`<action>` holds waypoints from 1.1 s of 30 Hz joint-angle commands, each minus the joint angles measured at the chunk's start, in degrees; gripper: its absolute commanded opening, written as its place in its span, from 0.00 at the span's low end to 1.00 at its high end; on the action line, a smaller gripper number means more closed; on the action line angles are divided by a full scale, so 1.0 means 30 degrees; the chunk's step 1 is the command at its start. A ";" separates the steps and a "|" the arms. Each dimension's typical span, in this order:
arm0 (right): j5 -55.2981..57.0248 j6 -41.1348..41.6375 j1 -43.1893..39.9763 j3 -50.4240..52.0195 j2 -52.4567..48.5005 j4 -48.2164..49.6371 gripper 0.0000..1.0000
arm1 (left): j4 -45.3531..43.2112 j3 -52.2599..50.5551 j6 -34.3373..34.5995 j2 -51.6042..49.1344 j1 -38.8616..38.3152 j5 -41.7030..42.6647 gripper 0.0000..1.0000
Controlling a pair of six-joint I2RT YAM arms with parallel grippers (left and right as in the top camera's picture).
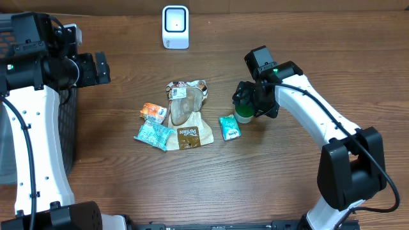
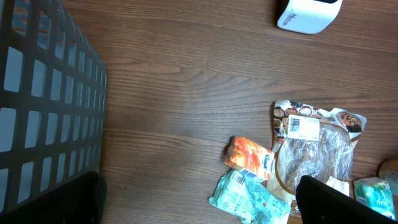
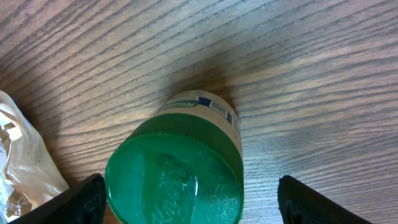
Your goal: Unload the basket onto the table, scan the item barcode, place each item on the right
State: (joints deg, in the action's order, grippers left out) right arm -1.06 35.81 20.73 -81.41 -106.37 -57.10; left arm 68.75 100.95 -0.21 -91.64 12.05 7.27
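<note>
The right pincer [image 3: 196, 200] points straight down with its jaws apart, one finger on each side of the green-lidded jar [image 3: 180, 162]. A gap shows on the right side, and on the left I cannot tell whether the finger touches the lid. The jar stands upright on the tabletop [image 1: 300, 51], and a white printed label [image 3: 219, 111] shows on its far wall. The right arm [image 1: 313, 112] reaches from the near right corner diagonally inward to the jar.

Just left of the jar lies a teal packet [image 1: 230, 127], then a brown pouch [image 1: 188, 115], an orange packet [image 1: 153, 112] and a second teal packet [image 1: 153, 134]. The white scanner [image 1: 176, 27] stands at the far edge, well apart from the jar.

The left pincer [image 1: 102, 68] is spread wide and holds nothing. It hangs over bare wood beside the black mesh basket [image 2: 50, 93], and its arm [image 1: 35, 147] runs up the left side. What the basket holds cannot be made out.
</note>
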 commanded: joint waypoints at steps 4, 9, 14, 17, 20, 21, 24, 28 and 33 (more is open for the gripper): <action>0.0270 0.0066 0.0073 0.0153 -0.0058 0.0211 0.84 | -0.0007 0.0510 -0.0306 0.0066 -0.0022 -0.0073 1.00; 0.0270 0.0066 0.0073 0.0153 -0.0058 0.0240 0.85 | -0.0007 0.0510 -0.0306 0.0066 -0.0022 -0.0073 0.99; 0.0270 0.0058 0.0073 0.0153 -0.0058 0.0270 0.85 | -0.0007 0.0510 -0.0313 0.0066 -0.0022 -0.0073 1.00; 0.0270 0.0058 0.0073 0.0153 -0.0058 0.0299 0.85 | -0.0007 0.0510 -0.0313 0.0066 -0.0022 -0.0073 1.00; 0.0270 0.0051 0.0124 0.0153 -0.0058 0.0299 0.84 | -0.0007 0.0510 -0.0313 0.0066 -0.0022 -0.0066 1.00; 0.0277 0.0029 0.0182 0.0153 -0.0058 0.0313 0.84 | -0.0007 0.0510 -0.0313 0.0066 -0.0022 -0.0073 0.99; 0.0350 -0.0095 0.0488 0.0153 -0.0058 0.0430 0.84 | -0.0007 0.0510 -0.0313 0.0066 -0.0022 -0.0066 0.99; 0.0525 -0.0525 0.0896 0.0153 -0.0058 0.0656 0.84 | -0.0015 0.0510 -0.0306 0.0066 -0.0022 -0.0066 1.00; 0.0984 -0.0517 0.0984 0.0153 -0.0058 0.0656 0.83 | -0.0007 0.0510 -0.0306 0.0066 -0.0022 -0.0073 0.99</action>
State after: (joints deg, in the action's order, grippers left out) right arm 0.45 34.70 23.68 -81.34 -106.37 -55.48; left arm 68.75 100.95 -0.21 -91.64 12.05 7.27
